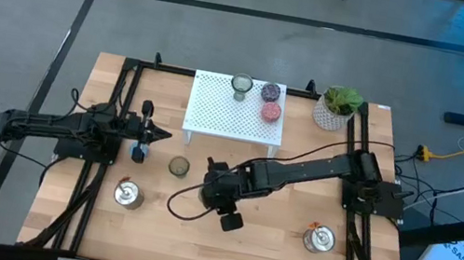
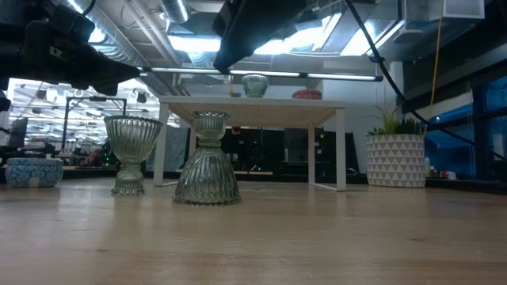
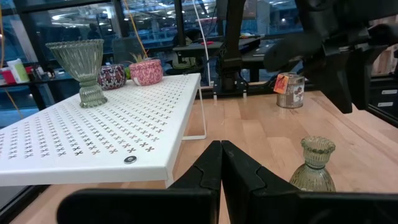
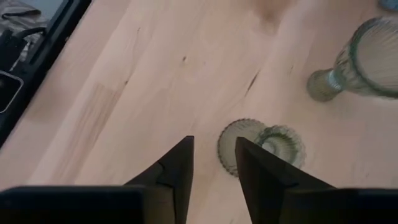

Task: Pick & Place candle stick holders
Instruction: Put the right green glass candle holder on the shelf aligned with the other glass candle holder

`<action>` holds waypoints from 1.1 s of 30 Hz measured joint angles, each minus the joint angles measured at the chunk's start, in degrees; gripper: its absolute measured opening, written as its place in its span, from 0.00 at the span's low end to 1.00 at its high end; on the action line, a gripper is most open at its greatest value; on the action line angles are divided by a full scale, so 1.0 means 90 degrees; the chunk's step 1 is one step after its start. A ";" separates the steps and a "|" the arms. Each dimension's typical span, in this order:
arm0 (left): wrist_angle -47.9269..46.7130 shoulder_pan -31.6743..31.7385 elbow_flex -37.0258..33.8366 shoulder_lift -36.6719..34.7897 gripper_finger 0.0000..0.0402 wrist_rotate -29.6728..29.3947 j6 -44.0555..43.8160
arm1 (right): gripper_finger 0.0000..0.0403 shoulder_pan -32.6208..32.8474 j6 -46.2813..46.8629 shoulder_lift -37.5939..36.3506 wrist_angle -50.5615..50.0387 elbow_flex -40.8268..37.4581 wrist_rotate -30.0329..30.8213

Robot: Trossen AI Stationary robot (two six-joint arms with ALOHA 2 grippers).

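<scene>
Glass holder (image 4: 261, 148) below right hand (image 4: 214, 163) shows in wrist and low views.

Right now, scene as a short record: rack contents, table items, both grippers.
rack: white perforated rack holds olive-clear glass goblet, purple round cup, pink round cup
table glass: upright ribbed glass holder; bell-shaped ribbed glass holder
table other: blue round cup; two shiny silver cups
left gripper: jaws shut, empty, beside the rack
right gripper: jaws apart, nothing between them, close by the bell-shaped ribbed glass holder
</scene>
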 joint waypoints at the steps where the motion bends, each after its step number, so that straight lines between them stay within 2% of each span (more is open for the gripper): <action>1: -0.0001 0.0000 0.0000 0.0000 0.00 0.0000 0.0000 | 0.30 -0.0007 -0.0029 0.0001 0.0028 0.0000 0.0042; 15: 0.0001 -0.0002 0.0000 0.0000 0.00 0.0000 0.0000 | 0.24 -0.0318 -0.0142 0.0383 0.0117 0.0010 0.0165; 29: 0.0000 0.0000 0.0000 0.0000 0.00 0.0000 -0.0001 | 0.23 -0.0331 -0.0147 0.0638 0.0151 0.0010 0.0183; 33: -0.0001 0.0000 0.0000 0.0000 0.00 0.0000 -0.0002 | 0.21 -0.0335 -0.0096 0.0661 0.0089 0.0010 0.0186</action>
